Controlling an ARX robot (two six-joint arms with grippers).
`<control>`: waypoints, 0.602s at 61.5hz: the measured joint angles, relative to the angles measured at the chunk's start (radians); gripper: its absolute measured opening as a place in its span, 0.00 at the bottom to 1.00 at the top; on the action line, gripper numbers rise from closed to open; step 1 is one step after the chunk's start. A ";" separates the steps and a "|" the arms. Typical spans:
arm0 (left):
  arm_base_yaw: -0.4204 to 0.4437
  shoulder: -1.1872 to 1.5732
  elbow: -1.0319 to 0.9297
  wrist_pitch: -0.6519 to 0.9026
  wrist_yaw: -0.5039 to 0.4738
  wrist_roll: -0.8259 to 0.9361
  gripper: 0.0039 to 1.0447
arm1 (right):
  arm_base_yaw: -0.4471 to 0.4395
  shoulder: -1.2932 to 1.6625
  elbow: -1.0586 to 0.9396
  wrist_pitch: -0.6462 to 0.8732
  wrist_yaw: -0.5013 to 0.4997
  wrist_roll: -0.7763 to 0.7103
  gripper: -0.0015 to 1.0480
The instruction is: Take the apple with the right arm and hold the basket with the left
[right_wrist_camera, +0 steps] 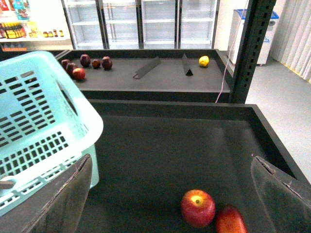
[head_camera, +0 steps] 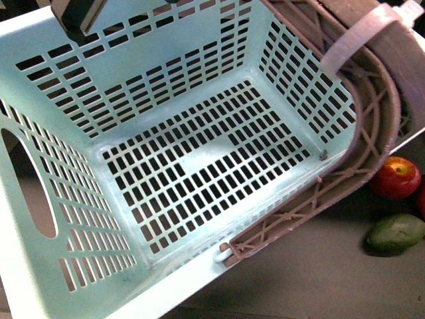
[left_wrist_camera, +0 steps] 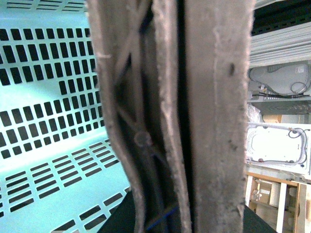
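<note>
The right gripper (right_wrist_camera: pixel 171 158) is found spread wide, its padded fingers (right_wrist_camera: pixel 63 199) grasping nothing. The apple (right_wrist_camera: pixel 198 208) is seen in the gap between them, touched by neither, resting on the dark tray floor (right_wrist_camera: pixel 160 141) against a second red fruit (right_wrist_camera: pixel 231 221). The left gripper (left_wrist_camera: pixel 182 126) is judged clenched on the brown handle (left_wrist_camera: pixel 131 126) of the basket (head_camera: pixel 199 153). One pad (left_wrist_camera: pixel 218 121) is laid along the handle, and the opposing finger is hidden. The basket is held tilted, and in the front view the apple and a green fruit (head_camera: pixel 396 232) are noted just outside it, beside the handle's curve. Behind the tray, a shelf bearing dark red fruits (right_wrist_camera: pixel 85 63) and a yellow fruit (right_wrist_camera: pixel 203 61) is recorded, backed by glass-door coolers (right_wrist_camera: pixel 141 24) and flanked by a black post (right_wrist_camera: pixel 250 48).
</note>
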State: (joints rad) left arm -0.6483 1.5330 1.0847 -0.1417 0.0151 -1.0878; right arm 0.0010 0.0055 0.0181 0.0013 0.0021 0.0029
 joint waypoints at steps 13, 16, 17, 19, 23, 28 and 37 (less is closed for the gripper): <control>-0.010 0.010 0.003 0.003 -0.003 0.018 0.16 | 0.000 0.000 0.000 0.000 0.000 0.000 0.92; -0.010 0.010 0.003 0.003 -0.006 0.021 0.16 | 0.000 0.000 0.000 0.000 0.000 0.000 0.92; -0.010 0.010 0.003 0.003 -0.008 0.022 0.16 | 0.000 0.000 0.000 0.000 0.000 0.000 0.92; -0.010 0.010 0.003 0.003 -0.009 0.022 0.16 | 0.000 0.000 0.000 0.000 0.000 0.000 0.92; -0.010 0.010 0.003 0.004 -0.009 0.023 0.16 | 0.000 0.000 0.000 0.000 0.000 0.000 0.92; -0.010 0.010 0.003 0.004 -0.009 0.023 0.16 | 0.000 0.000 0.000 0.000 0.000 0.000 0.92; -0.010 0.010 0.003 0.004 -0.008 0.023 0.16 | 0.000 0.000 0.000 0.000 0.000 0.000 0.92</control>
State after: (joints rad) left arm -0.6582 1.5429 1.0882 -0.1379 0.0067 -1.0653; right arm 0.0006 0.0055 0.0181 0.0013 0.0017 0.0029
